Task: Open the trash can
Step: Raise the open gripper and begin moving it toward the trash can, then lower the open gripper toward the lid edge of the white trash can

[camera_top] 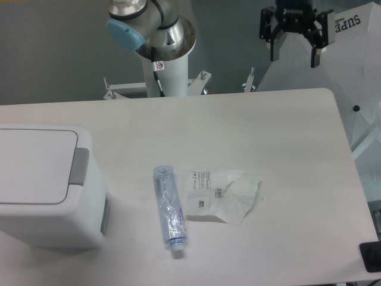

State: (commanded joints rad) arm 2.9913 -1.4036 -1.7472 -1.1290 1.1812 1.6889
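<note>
Nearest to us, far below the gripper in the picture and a little to its left, we see a clear plastic bottle (168,210) lying on its side on the white surface (286,137), its cap end pointing at the near edge. Just beside it, on the side closer to the gripper, lies a crumpled, transparent wrapper (221,195) with printed labels. Well off to the gripper's left, at the surface's far-left edge, stands the trash can (44,185); its flat white lid lies shut, and the grey push-tab (78,166) faces the bottle. Farthest back, past the surface's rear edge, the gripper (296,53) hangs in the air with its 2 black fingers spread apart, holding nothing.
</note>
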